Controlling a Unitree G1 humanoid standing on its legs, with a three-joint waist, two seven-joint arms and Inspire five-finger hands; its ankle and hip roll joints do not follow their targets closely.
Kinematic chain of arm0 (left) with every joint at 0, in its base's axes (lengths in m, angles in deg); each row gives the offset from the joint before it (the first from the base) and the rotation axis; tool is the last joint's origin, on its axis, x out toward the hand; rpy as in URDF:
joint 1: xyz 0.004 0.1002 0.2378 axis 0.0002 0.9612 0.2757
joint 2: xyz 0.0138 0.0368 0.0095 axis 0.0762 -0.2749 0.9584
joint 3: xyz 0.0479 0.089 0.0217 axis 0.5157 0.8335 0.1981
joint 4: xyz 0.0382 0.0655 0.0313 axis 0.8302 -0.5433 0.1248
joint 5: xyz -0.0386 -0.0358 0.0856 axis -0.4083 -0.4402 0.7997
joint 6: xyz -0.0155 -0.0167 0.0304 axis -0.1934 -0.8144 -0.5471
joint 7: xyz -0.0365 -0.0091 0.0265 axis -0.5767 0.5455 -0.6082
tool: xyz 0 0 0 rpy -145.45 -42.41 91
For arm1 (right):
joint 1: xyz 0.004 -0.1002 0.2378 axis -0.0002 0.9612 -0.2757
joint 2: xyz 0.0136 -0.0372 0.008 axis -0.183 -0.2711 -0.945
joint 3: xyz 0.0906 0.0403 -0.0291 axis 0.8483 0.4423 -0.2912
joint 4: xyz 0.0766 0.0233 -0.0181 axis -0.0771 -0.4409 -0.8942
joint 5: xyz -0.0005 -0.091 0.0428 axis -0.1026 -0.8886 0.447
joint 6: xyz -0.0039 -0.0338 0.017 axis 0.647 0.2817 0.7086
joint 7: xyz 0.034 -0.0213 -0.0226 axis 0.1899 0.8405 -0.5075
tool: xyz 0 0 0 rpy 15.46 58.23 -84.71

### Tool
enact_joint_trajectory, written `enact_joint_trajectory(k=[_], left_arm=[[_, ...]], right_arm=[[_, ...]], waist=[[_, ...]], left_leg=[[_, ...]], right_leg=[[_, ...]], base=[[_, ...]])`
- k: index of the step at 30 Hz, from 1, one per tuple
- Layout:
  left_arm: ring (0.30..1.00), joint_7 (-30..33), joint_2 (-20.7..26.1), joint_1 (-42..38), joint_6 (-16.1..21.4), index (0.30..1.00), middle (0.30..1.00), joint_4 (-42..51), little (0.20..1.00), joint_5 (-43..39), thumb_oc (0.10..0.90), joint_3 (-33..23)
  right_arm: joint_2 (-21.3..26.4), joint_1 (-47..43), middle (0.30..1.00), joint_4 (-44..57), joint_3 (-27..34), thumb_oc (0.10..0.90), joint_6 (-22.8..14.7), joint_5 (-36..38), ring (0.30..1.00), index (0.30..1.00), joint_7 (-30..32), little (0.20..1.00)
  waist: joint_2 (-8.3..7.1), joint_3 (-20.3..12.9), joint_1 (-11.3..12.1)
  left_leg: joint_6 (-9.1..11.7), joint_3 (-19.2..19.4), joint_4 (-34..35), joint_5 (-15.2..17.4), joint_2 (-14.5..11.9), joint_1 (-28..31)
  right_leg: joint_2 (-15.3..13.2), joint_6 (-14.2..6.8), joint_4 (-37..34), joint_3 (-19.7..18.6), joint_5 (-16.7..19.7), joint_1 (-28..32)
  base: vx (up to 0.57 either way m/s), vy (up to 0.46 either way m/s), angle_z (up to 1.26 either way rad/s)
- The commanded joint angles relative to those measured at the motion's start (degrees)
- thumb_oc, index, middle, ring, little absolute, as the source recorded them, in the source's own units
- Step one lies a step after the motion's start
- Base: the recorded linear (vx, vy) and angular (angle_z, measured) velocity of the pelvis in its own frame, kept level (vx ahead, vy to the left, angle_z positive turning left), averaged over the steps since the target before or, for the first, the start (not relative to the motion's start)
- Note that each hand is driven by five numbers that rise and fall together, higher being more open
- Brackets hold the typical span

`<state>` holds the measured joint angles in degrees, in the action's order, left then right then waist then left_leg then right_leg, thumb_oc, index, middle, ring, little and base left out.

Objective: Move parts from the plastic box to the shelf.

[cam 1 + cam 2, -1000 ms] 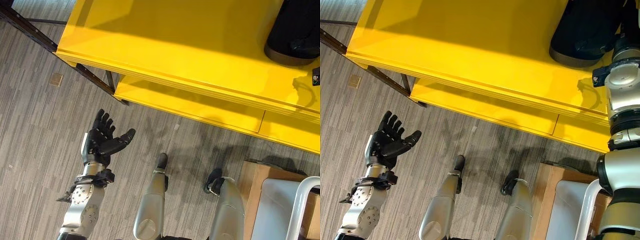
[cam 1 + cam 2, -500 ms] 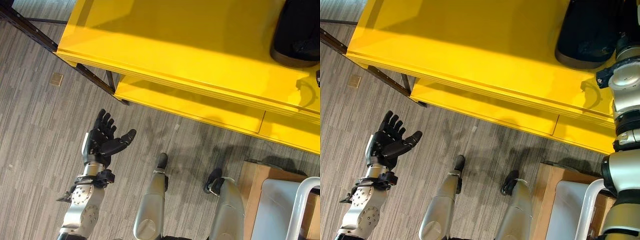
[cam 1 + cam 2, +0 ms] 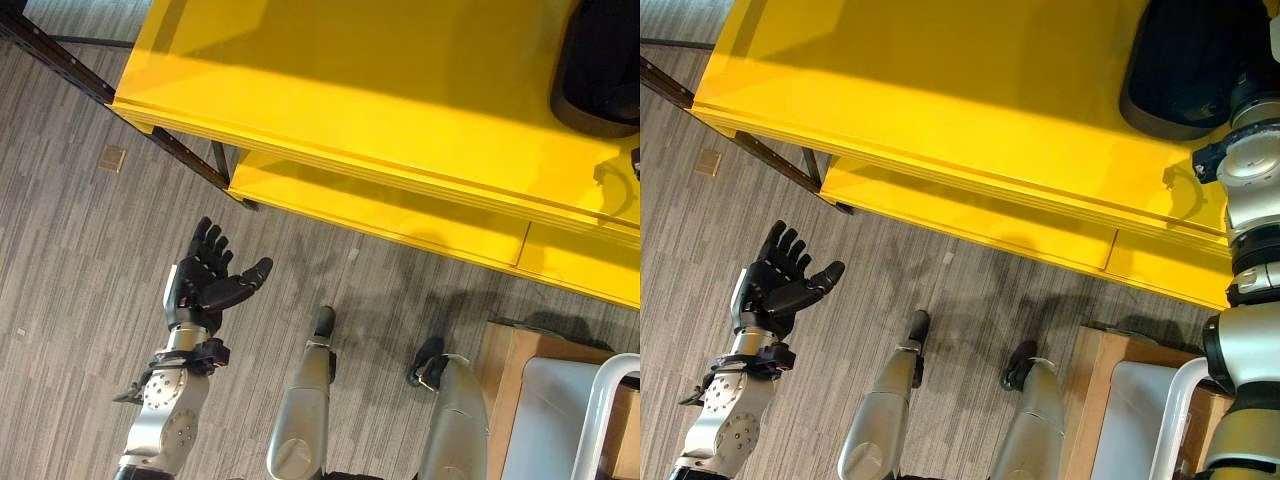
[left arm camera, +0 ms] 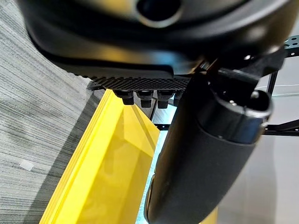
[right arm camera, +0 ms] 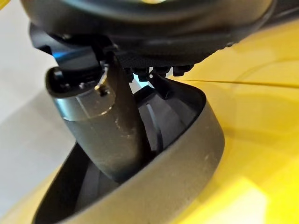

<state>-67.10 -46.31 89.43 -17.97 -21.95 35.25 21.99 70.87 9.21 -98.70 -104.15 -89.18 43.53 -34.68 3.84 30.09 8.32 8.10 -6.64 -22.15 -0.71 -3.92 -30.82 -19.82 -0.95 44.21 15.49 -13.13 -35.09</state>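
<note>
Yellow shelf (image 3: pixel 940 90) bears a dark rounded part (image 3: pixel 1180 75); left hand (image 3: pixel 205 285) spread empty, right hand's (image 5: pixel 117 135) grip unclear.

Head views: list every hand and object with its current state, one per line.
Left hand: open, empty, raised over the floor.
Right hand: thumb reaches inside the black part's rim; fingers hidden.
Black part: resting on the shelf top.
Yellow shelf: otherwise bare where visible.
</note>
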Motion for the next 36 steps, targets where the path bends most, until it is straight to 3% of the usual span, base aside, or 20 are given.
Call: enact_joint_trajectory(k=[1, 7, 17, 18, 19, 20, 23, 24, 28, 29, 30, 31, 36], left_arm=[[1.0, 0.06, 3.68, -0.17, 7.27, 1.0, 1.0, 6.41, 1.0, 0.49, 0.9, -2.63], [1.0, 0.38, 3.47, -0.08, 7.34, 1.0, 1.0, 6.39, 1.0, 0.87, 0.9, -3.08], [1.0, 0.97, 3.1, 0.3, 7.34, 1.0, 1.0, 6.64, 1.0, 1.59, 0.9, -4.09], [1.0, 0.92, 3.11, 0.34, 7.39, 1.0, 1.0, 6.82, 1.0, 1.55, 0.9, -4.23], [1.0, 0.98, 3.1, 0.54, 7.4, 1.0, 1.0, 6.79, 1.0, 1.51, 0.9, -4.41], [1.0, 0.99, 3.15, 0.58, 7.32, 1.0, 1.0, 6.89, 1.0, 1.45, 0.9, -4.45], [1.0, 0.93, 3.29, 0.86, 7.16, 1.0, 1.0, 6.85, 1.0, 1.41, 0.9, -4.66], [1.0, 0.94, 3.34, 0.88, 7.26, 1.0, 1.0, 6.92, 1.0, 1.39, 0.9, -4.83], [1.0, 1.03, 3.3, 1.09, 7.23, 1.0, 1.0, 7.07, 1.0, 1.29, 0.9, -5.08], [1.0, 0.95, 3.2, 1.08, 7.24, 1.0, 1.0, 7.13, 1.0, 1.26, 0.9, -5.06], [1.0, 0.96, 3.22, 1.11, 7.22, 1.0, 1.0, 7.08, 1.0, 1.26, 0.9, -5.04], [1.0, 1.01, 3.21, 1.08, 7.2, 1.0, 1.0, 6.98, 1.0, 1.25, 0.9, -5.01], [1.0, 0.77, 2.96, 0.91, 6.83, 1.0, 1.0, 7.26, 1.0, 1.45, 0.9, -4.8]], right_arm=[[1.3, 1.45, 1.0, -2.24, -1.75, 0.9, 1.18, 0.51, 1.0, 1.0, 1.74, 1.0], [2.73, 2.34, 1.0, 2.06, 0.84, 0.9, 0.29, 1.34, 1.0, 1.0, 4.51, 1.0], [7.06, 5.08, 1.0, 17.5, 7.21, 0.9, -1.69, 0.64, 1.0, 1.0, 9.78, 1.0], [7.31, 5.16, 1.0, 18.47, 7.61, 0.9, -2.04, 0.68, 1.0, 1.0, 10.03, 1.0], [7.78, 5.35, 1.0, 19.9, 7.9, 0.9, -2.05, 0.44, 1.0, 1.0, 10.23, 1.0], [7.98, 5.41, 1.0, 21.65, 8.45, 0.9, -2.32, 0.21, 1.0, 1.0, 10.71, 1.0], [8.08, 5.61, 1.0, 24.49, 9.13, 0.9, -2.66, -0.19, 1.0, 1.0, 11.26, 1.0], [8.25, 5.55, 1.0, 25.29, 9.24, 0.9, -2.82, -0.28, 1.0, 1.0, 11.3, 1.0], [8.36, 5.6, 1.0, 27.64, 9.71, 0.9, -3.08, -0.46, 1.0, 1.0, 11.56, 1.0], [8.24, 5.83, 1.0, 28.38, 10.06, 0.9, -3.22, -0.44, 1.0, 1.0, 11.69, 1.0], [8.21, 5.97, 1.0, 28.46, 10.12, 0.9, -3.19, -0.46, 1.0, 1.0, 11.67, 1.0], [8.02, 6.35, 1.0, 29.23, 10.79, 0.9, -3.45, -0.29, 1.0, 1.0, 11.88, 1.0], [6.38, 10.47, 1.0, 33.64, 14.6, 0.9, -4.27, 0.39, 1.0, 1.0, 11.86, 1.0]], waist=[[-0.01, -1.26, 0.4], [-0.52, -1.54, 0.06], [-2.16, -2.56, -0.81], [-2.14, -2.46, -0.79], [-2.4, -2.77, -0.89], [-2.6, -2.76, -0.96], [-2.92, -3.36, -0.95], [-2.94, -3.21, -0.88], [-3.39, -3.74, -0.88], [-3.4, -3.56, -0.89], [-3.49, -3.82, -0.92], [-3.5, -3.74, -0.93], [-4.03, -4.37, -1.05]], left_leg=[[-0.37, -0.14, -2.47, 5.12, -3.88, 0.87], [-0.49, -0.04, -2.81, 5.58, -3.88, 1.01], [-0.59, -0.06, -3.57, 6.63, -4.0, 1.35], [-0.84, 0.0, -3.32, 5.13, -3.87, 0.73], [-0.59, -0.13, -3.63, 6.74, -4.05, 1.48], [-0.87, -0.12, -3.35, 5.34, -3.91, 1.08], [-0.72, -0.23, -3.48, 6.78, -4.04, 1.92], [-0.94, -0.19, -3.27, 5.42, -3.87, 1.45], [-0.75, -0.35, -3.46, 6.89, -4.0, 2.32], [-0.98, -0.31, -3.37, 5.55, -3.85, 1.81], [-0.76, -0.37, -3.53, 6.93, -3.99, 2.4], [-1.02, -0.32, -3.27, 5.51, -3.82, 1.91], [-1.18, -0.49, -2.94, 5.69, -3.73, 3.03]], right_leg=[[0.44, -5.5, -2.1, -4.32, -1.35, 2.76], [0.49, -5.8, -2.53, -4.34, -1.19, 3.29], [0.72, -5.85, -3.08, -4.37, -1.09, 4.21], [0.66, -5.43, -3.68, -4.06, 0.46, 3.79], [0.82, -5.89, -3.27, -4.29, -1.06, 4.53], [0.75, -5.49, -3.97, -4.06, 0.52, 4.24], [0.96, -5.95, -3.81, -4.32, -0.8, 5.12], [0.84, -5.49, -4.31, -4.05, 0.59, 4.73], [0.98, -5.88, -4.26, -4.2, -0.7, 5.85], [0.93, -5.45, -4.76, -3.98, 0.68, 5.54], [1.06, -5.87, -4.39, -4.23, -0.69, 6.05], [1.0, -5.5, -5.02, -3.98, 0.86, 5.7], [1.07, -5.61, -6.13, -3.57, 1.09, 7.46]], base=[[0.0, 0.0, 0.0], [0.01, 0.011, 0.0], [0.0, 0.013, -0.01], [0.0, 0.0, 0.0], [-0.08, 0.04, -0.04], [0.0, 0.0, 0.0], [0.03, 0.011, -0.01], [-0.08, 0.047, -0.01], [0.02, 0.012, -0.01], [0.0, 0.0, 0.0], [-0.09, 0.041, -0.04], [0.0, 0.0, 0.0], [-0.01, 0.024, 0.0]])
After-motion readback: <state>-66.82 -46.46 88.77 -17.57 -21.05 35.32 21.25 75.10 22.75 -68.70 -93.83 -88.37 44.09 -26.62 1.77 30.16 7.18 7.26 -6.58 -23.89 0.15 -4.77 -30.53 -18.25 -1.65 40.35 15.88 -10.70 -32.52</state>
